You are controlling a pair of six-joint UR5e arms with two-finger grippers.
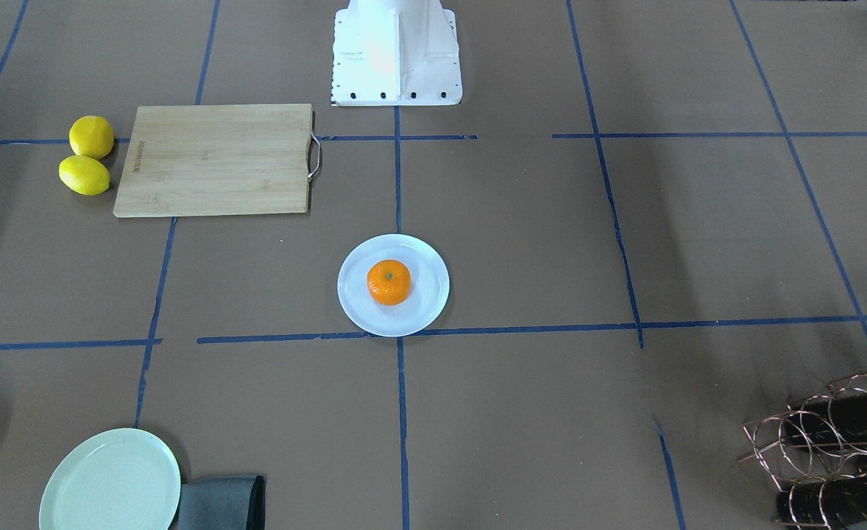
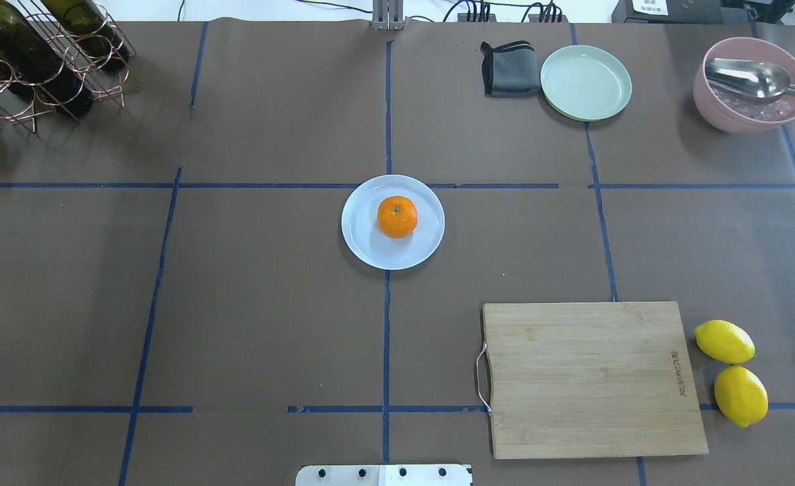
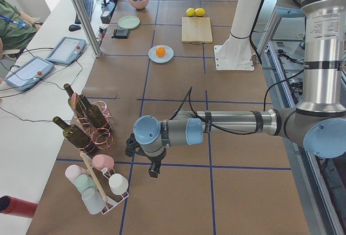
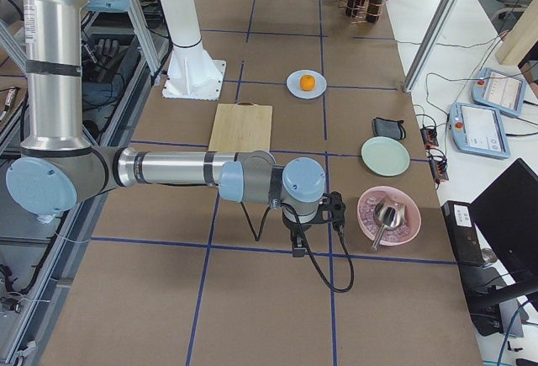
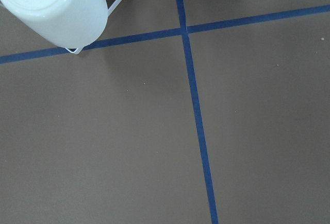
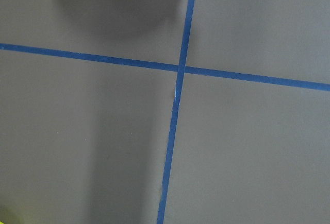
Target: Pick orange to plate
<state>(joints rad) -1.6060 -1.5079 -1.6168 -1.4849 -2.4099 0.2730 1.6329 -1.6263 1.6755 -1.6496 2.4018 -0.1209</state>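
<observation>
The orange (image 1: pixel 388 282) (image 2: pixel 397 217) sits upright, green stem dot up, on the pale bluish-white plate (image 1: pixel 424 310) (image 2: pixel 370 247) at the table's middle; both also show far off in the side views, orange (image 3: pixel 160 52) (image 4: pixel 308 82). My left gripper (image 3: pixel 154 170) hangs high over bare table by the cup rack, far from the plate. Near the pink bowl my right gripper (image 4: pixel 296 248) points down, just as far away. Each shows only in a side view, so I cannot tell whether it is open or shut. Neither wrist view shows fingers.
A wooden cutting board (image 2: pixel 593 378) lies on my right with two lemons (image 2: pixel 731 371) beside it. Further out are a green plate (image 2: pixel 586 82), a grey cloth (image 2: pixel 507 67), a pink bowl (image 2: pixel 748 101) with a spoon, a bottle rack (image 2: pixel 33 61) and a white cup (image 5: pixel 51 7).
</observation>
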